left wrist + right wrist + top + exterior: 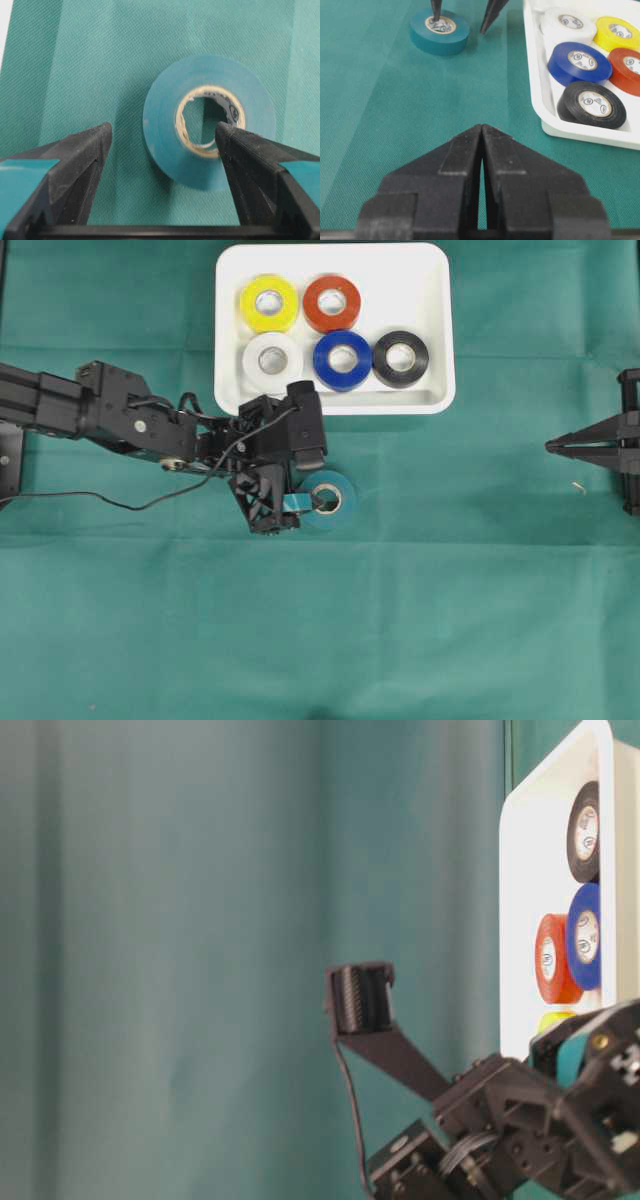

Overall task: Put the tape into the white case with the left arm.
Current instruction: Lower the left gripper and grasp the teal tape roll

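Lying flat on green cloth, teal tape roll (209, 128), cardboard core, left claw (165, 145) wide astride its rim

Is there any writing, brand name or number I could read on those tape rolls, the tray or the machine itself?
None can be read.
Teal tape roll: dark print inside its cardboard core, too blurred to read.
Black roll and blue roll in the white tray: faint marks on the cores, too small to read.
Left gripper: plain teal bands, no writing.
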`<act>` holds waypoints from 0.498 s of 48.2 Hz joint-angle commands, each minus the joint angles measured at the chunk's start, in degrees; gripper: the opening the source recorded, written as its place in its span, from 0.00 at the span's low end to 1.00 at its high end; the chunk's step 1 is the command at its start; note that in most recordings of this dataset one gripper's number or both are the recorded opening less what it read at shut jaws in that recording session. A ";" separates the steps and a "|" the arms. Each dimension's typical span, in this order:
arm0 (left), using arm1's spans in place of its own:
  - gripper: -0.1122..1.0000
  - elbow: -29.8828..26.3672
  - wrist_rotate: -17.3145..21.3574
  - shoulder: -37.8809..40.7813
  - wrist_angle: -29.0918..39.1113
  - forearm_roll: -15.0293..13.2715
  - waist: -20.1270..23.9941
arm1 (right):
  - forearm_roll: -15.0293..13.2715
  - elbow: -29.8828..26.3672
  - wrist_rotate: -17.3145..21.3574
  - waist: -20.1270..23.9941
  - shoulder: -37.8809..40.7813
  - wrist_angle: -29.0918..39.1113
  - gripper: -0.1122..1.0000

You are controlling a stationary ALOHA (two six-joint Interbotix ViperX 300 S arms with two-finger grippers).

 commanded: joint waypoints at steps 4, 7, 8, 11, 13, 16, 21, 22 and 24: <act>0.86 -2.81 0.09 0.97 -0.09 0.09 0.53 | -0.18 -0.44 0.09 -0.09 0.35 -0.62 0.02; 0.86 -3.52 0.09 1.58 0.26 0.09 0.62 | -0.18 -0.44 0.09 -0.09 0.35 -0.53 0.02; 0.86 -3.78 0.18 1.76 0.53 0.09 0.62 | -0.18 -0.44 0.09 -0.09 0.35 -0.53 0.02; 0.86 -4.39 0.35 2.37 1.32 0.18 0.70 | -0.18 -0.44 0.09 -0.09 0.35 -0.53 0.02; 0.86 -4.66 0.35 2.64 1.93 0.18 0.62 | -0.18 -0.44 0.09 -0.09 0.35 -0.53 0.02; 0.85 -5.10 0.44 2.90 2.90 0.18 0.70 | -0.18 -0.44 0.09 0.00 0.35 -0.53 0.02; 0.81 -5.27 0.44 2.90 3.87 0.18 0.70 | -0.18 -0.44 0.09 -0.09 0.35 -0.62 0.02; 0.78 -5.27 0.44 2.90 3.87 0.18 0.62 | -0.18 -0.44 0.09 -0.09 0.35 -0.53 0.02; 0.71 -5.27 0.44 2.81 3.96 0.18 0.70 | -0.09 -0.44 0.09 0.00 0.35 -0.62 0.02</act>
